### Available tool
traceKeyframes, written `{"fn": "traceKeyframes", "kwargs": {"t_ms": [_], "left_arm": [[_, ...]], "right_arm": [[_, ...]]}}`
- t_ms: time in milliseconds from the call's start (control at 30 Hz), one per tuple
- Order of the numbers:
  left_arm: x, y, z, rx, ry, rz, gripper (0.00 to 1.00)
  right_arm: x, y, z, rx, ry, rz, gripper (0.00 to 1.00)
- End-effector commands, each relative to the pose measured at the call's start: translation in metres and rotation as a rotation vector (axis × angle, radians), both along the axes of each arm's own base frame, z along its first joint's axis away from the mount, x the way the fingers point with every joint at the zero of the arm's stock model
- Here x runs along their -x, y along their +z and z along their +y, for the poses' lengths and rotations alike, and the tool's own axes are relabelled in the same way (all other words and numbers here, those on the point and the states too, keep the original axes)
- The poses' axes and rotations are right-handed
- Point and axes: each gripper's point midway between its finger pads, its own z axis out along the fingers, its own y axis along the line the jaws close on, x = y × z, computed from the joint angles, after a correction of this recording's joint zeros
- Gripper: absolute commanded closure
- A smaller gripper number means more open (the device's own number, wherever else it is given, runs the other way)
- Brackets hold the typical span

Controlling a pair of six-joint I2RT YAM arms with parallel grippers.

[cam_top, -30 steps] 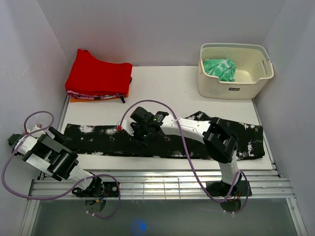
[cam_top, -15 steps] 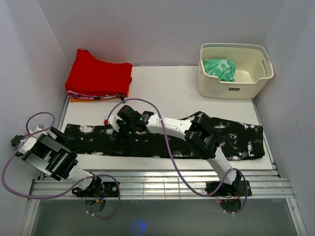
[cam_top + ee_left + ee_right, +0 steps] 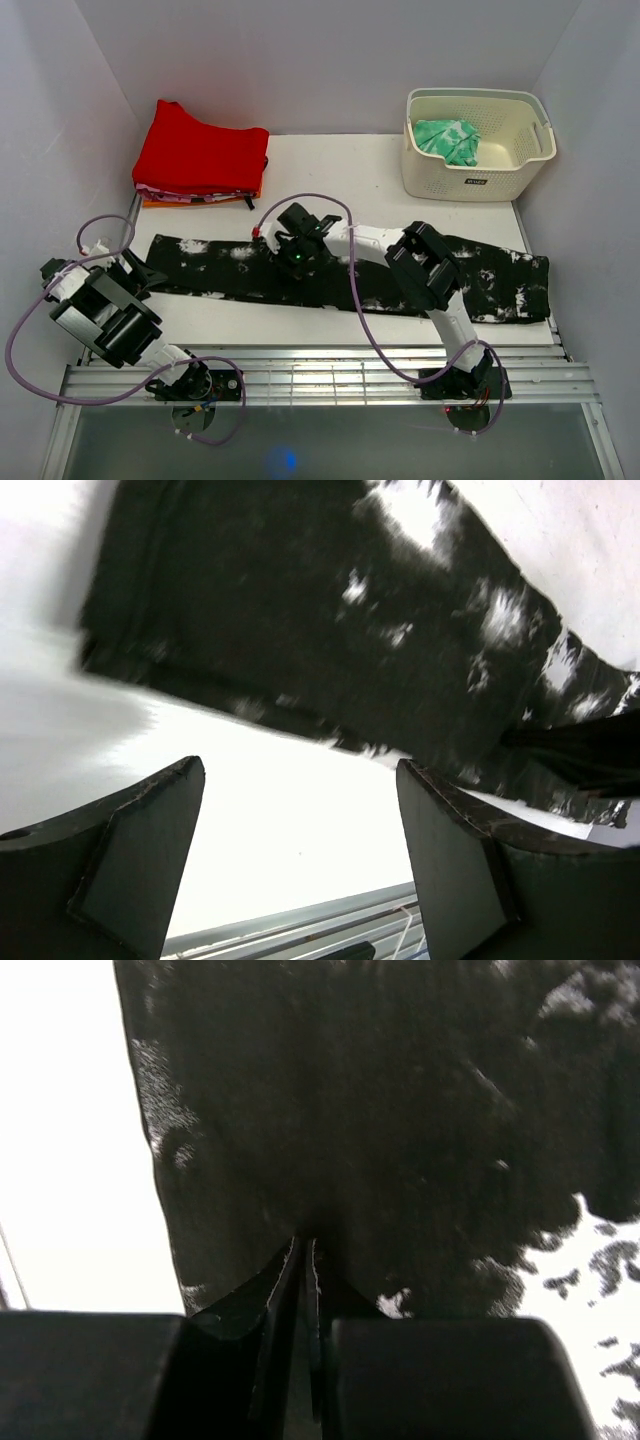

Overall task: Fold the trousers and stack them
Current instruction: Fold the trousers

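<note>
The black trousers [image 3: 215,270] with white splatter lie stretched out flat across the table, left to right. My right gripper [image 3: 297,254] rests on their left-middle part. In the right wrist view [image 3: 305,1245] it is shut, its tips pressing on the flat black cloth [image 3: 380,1110]. My left gripper [image 3: 137,272] sits at the trousers' left end. In the left wrist view [image 3: 298,770] it is open and empty over bare white table, with the trouser end [image 3: 300,610] just beyond its fingertips.
A stack of folded red garments [image 3: 200,155] lies at the back left. A cream basket [image 3: 480,182] holding a green patterned cloth [image 3: 447,140] stands at the back right. A metal rail [image 3: 320,375] runs along the near edge. White walls close in on both sides.
My right gripper first moved left, then back right, and the trousers shifted right and slightly away with it. My left gripper moved right and slightly away, at the trousers' left end.
</note>
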Motion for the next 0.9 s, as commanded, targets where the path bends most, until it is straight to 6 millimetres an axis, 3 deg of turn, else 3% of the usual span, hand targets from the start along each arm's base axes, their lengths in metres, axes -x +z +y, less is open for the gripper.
{"fn": "traceKeyframes", "kwargs": {"t_ms": [0,100,367,633,867], "left_arm": [[-0.013,0.019,0.005,-0.031,-0.001,-0.067,0.13],[-0.020,0.022,0.000,0.044,0.013,-0.088,0.11],[-0.048,0.027,-0.002,0.156,0.069,-0.125,0.10],[-0.075,0.016,-0.001,0.190,0.115,-0.109,0.09],[-0.081,0.010,-0.007,0.261,0.118,-0.100,0.09]], "right_arm": [[-0.016,-0.033,-0.068,0.211,-0.054,0.009,0.87],[-0.008,-0.012,-0.059,0.163,-0.006,0.014,0.86],[0.000,0.059,0.008,-0.021,0.016,-0.019,0.75],[-0.004,0.067,0.063,-0.067,0.010,-0.072,0.55],[0.004,0.074,0.101,-0.159,0.023,-0.148,0.56]]}}
